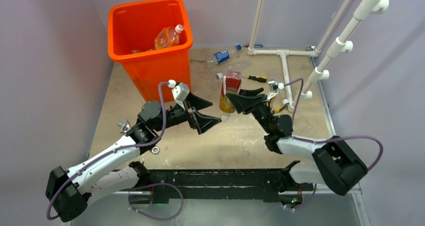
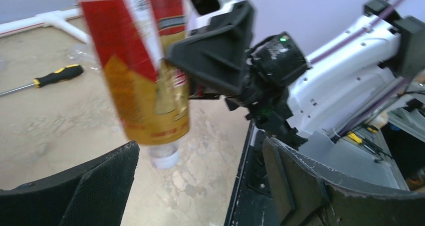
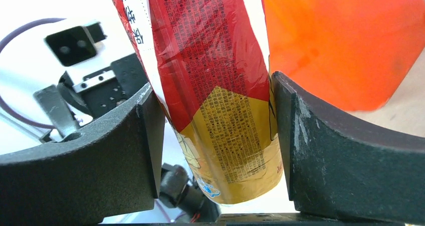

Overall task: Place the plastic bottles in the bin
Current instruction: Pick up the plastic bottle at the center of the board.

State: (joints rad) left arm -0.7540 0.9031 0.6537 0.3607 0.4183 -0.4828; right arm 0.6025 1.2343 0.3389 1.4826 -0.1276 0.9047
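Right gripper (image 3: 216, 136) clamped on red-gold labelled bottle (image 1: 229, 93), cap down. Left gripper (image 1: 216, 112) spread wide, empty, at bottle's 8 o'clock. Orange bin (image 1: 150, 68) at table's 11 o'clock.

The mottled beige tabletop (image 1: 225, 141) carries a tall bright-orange plastic bin (image 1: 150, 60) just beyond the left claw (image 1: 210, 111); beyond the right claw (image 1: 239, 96) lie a yellow-black screwdriver (image 1: 256, 78), a blue-labelled clear plastic bottle (image 1: 220, 55) and a white pipe frame (image 1: 283, 53).
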